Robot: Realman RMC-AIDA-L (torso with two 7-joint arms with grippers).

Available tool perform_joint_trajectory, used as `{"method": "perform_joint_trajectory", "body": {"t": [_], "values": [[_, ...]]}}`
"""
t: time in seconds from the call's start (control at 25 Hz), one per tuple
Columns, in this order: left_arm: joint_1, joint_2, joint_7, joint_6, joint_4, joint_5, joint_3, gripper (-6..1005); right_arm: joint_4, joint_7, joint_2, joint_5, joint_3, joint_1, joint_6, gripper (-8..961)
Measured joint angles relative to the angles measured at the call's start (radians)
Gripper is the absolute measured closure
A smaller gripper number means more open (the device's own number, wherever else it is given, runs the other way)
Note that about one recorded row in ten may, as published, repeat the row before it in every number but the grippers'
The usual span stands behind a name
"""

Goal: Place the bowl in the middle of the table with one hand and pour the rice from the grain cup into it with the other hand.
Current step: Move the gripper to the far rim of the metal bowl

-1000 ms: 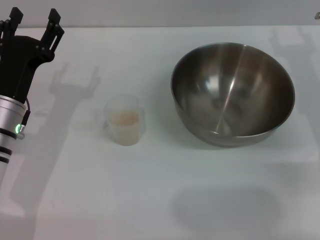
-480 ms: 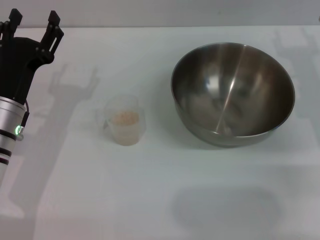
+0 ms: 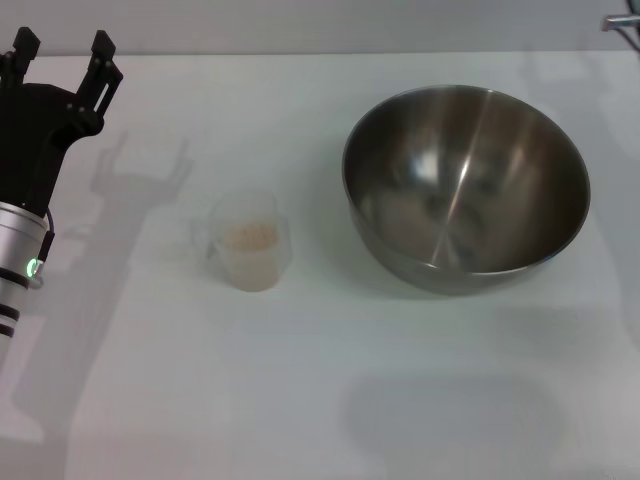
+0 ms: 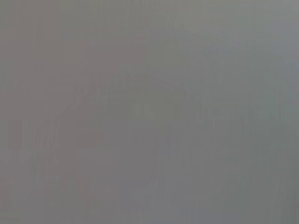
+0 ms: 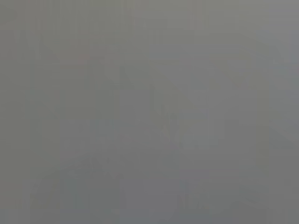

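left gripper (image 3: 58, 48) hovering far-left, fingers spread, grasping nothing | grain cup (image 3: 250, 241) holding rice (image 3: 250, 236), sitting on bench (image 3: 300, 380) | bowl (image 3: 466, 188) resting right | right gripper's state: cannot tell

left arm (image 3: 22, 262): silver-grey round tube | dark bands ringing its lower part | small green light on the side | thin black cable beside the light | left tool (image 3: 58, 55): matte black, blocky body, two slim prongs with notched tips
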Motion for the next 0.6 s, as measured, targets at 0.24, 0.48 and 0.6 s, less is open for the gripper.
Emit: {"method": "perform_joint_trajectory", "body": {"t": [0.24, 0.48, 0.6], "values": [[0.002, 0.000, 0.000, 0.005, 0.000, 0.000, 0.000, 172, -0.387, -0.001, 0.016, -0.107, 0.096, -0.113, 0.488, 220], [0.009, 0.002, 0.000, 0.011, 0.000, 0.000, -0.001, 173, -0.799, -0.002, 0.022, -0.146, 0.203, -0.178, 1.148, 221], [0.011, 0.003, 0.000, 0.011, 0.000, 0.000, -0.001, 174, -0.942, -0.002, 0.018, -0.141, 0.320, -0.144, 1.559, 221]]}}
